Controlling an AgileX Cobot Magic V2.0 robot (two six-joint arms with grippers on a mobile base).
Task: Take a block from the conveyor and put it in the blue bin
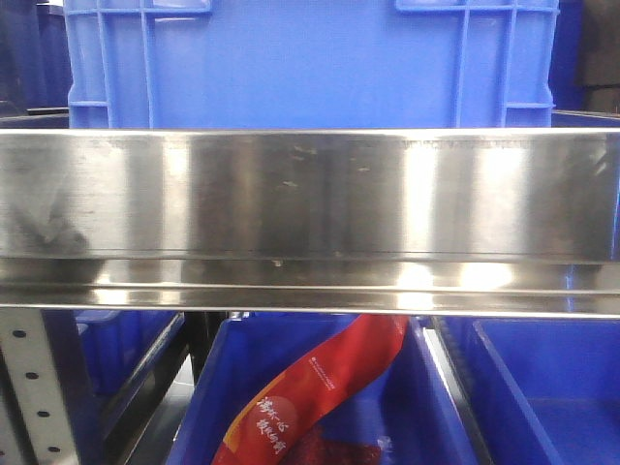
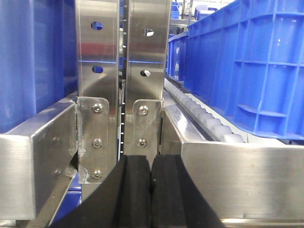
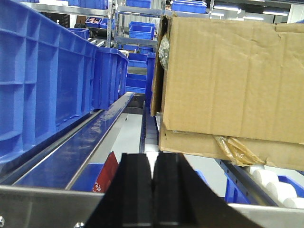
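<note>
front view: red packet, chinese lettering

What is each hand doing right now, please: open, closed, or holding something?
Left hand: closed, black fingers pressed together, holding nothing.
Right hand: closed, black fingers together, holding nothing.

The wide horizontal steel rail is brushed metal, glossy with bright glare patches and faint scuffs, and the ribbed blue plastic crate above it has a smooth, slightly sheeny surface. The red printed pouch below looks like shiny plastic film. The perforated upright steel posts are polished and bolted, the white rollers smooth plastic, the black gripper pads matt rubber, and the brown cardboard box dull, creased paperboard.
</note>
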